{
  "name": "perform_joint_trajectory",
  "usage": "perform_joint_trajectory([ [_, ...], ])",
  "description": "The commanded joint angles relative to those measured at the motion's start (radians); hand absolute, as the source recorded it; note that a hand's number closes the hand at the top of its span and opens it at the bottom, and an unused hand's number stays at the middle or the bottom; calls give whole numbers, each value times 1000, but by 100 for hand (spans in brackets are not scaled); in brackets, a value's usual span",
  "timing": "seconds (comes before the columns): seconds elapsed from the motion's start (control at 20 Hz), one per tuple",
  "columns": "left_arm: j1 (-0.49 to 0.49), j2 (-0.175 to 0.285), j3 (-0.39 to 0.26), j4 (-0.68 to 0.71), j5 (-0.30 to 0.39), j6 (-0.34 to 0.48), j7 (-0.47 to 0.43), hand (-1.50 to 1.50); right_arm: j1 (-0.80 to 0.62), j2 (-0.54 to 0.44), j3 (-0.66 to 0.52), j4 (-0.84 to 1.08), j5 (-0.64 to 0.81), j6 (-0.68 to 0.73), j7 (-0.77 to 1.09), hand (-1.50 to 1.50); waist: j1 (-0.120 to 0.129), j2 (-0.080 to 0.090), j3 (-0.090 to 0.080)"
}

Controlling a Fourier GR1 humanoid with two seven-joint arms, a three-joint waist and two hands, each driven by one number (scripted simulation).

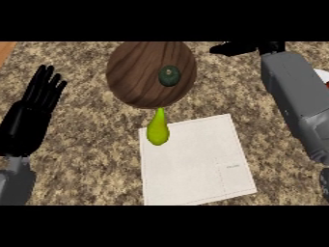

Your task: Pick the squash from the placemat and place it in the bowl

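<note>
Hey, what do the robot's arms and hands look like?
The left forearm and right forearm are grey, boxy shells. The left hand is black with long slim fingers; the right hand is black too. No cables or markings show.

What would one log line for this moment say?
bowl: holds dark green item | yellow-green item: placemat corner | left hand: open, resting | right hand: right of bowl
</note>
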Motion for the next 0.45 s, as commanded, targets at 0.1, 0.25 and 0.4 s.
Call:
perform_joint_trajectory([
  [0.1, -11, -17, 1, 15, -13, 3, -3, 0, 78, -115, -1, 30, 0, 167, -76, -150, -20, -6, 0],
  [0.25, 17, -10, 14, 46, -5, -40, -39, 0, 101, -194, -19, 37, -16, 254, -96, -150, -21, -6, 0],
  [0.4, 4, 5, 20, -24, -9, -5, 32, 0, 118, -188, -6, 48, -1, 264, -111, -150, -16, -8, 1],
])
